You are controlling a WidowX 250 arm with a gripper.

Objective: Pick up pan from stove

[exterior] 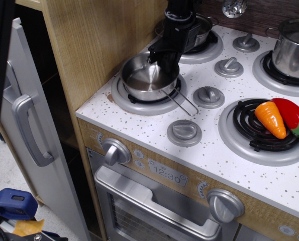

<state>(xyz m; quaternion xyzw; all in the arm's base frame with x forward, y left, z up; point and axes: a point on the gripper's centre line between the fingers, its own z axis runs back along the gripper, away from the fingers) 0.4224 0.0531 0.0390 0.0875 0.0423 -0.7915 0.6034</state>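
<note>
The pan (pixel 141 79), a small shiny steel saucepan, is over the front left burner (pixel 120 95) of the stove (pixel 154 125). It sits on the burner. Its wire loop handle (pixel 183 101) points to the front right, just above the speckled top. My black gripper (pixel 162 57) comes down from above and is shut on the pan's far right rim. The fingertips are partly hidden by the pan wall.
A wooden cabinet wall (pixel 99 40) stands close on the pan's left. A steel pot with side handles (pixel 203 27) sits behind my gripper. A lidded pot (pixel 292 47) is at the back right. A toy carrot (pixel 270 119) and red pepper (pixel 293 115) lie on the front right burner. Grey knobs (pixel 208 96) stand between the burners.
</note>
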